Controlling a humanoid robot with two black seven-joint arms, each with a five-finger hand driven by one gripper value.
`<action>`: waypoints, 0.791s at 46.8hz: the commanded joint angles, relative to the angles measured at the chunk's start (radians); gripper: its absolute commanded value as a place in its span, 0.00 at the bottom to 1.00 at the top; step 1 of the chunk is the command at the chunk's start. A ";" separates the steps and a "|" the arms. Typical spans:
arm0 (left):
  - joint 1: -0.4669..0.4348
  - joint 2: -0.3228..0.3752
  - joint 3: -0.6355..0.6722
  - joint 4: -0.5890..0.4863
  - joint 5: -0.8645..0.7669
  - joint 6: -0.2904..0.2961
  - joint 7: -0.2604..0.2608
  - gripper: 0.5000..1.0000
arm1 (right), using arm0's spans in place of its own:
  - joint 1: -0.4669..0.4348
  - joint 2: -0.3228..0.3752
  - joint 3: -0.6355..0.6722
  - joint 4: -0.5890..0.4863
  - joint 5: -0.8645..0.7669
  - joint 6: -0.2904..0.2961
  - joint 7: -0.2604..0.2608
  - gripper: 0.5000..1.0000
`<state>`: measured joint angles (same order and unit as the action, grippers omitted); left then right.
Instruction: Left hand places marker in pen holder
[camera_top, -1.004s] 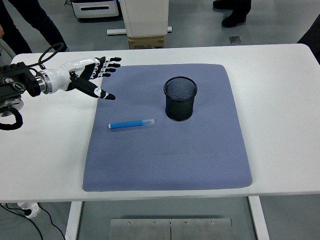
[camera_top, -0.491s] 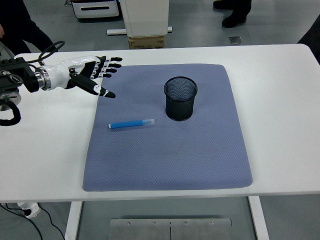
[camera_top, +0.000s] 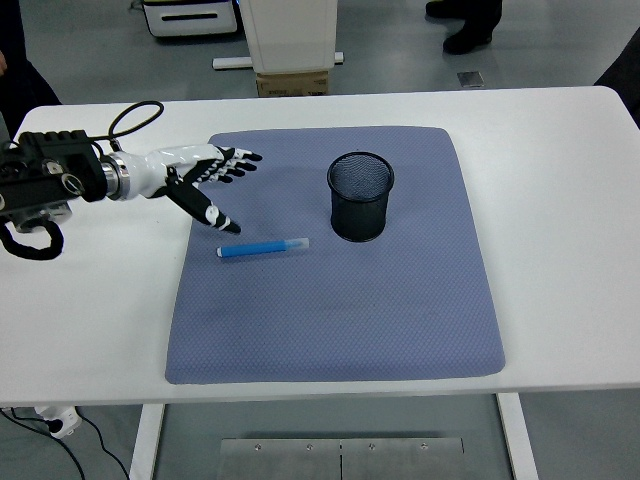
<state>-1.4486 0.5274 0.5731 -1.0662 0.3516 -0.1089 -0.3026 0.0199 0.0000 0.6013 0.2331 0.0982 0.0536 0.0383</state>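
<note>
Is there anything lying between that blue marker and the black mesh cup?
Nothing. In the head view, only bare grey mat shows between the marker and the pen holder.

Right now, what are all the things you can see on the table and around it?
White table: one, white, fills most of the view.
Blue-grey fabric mat: one, blue-grey, in the middle of the table.
Black wire-mesh pen holder: one, black, upright on the far part of the mat, nothing visible inside.
Blue marker with a clear cap: one, blue, lying flat on the mat, left of the holder and apart from it.
Cardboard box: one, brown, on the floor beyond the table.
Person's shoes: two, dark, on the floor at the top.
Left hand: one, white and black, fingers spread, holding nothing, above the mat's far left part, thumb pointing down toward the marker.
</note>
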 joint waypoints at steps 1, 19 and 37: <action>0.000 -0.009 0.008 -0.006 0.027 0.026 0.003 1.00 | 0.000 0.000 0.000 0.000 0.000 0.000 0.000 1.00; 0.002 -0.081 0.008 -0.044 0.104 0.066 0.005 1.00 | 0.000 0.000 0.000 0.000 0.000 0.000 0.000 1.00; 0.002 -0.099 0.008 -0.043 0.250 0.067 0.025 1.00 | 0.000 0.000 0.000 0.000 0.000 0.000 0.000 1.00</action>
<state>-1.4458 0.4279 0.5814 -1.1090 0.5946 -0.0414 -0.2777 0.0199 0.0000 0.6013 0.2331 0.0982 0.0537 0.0383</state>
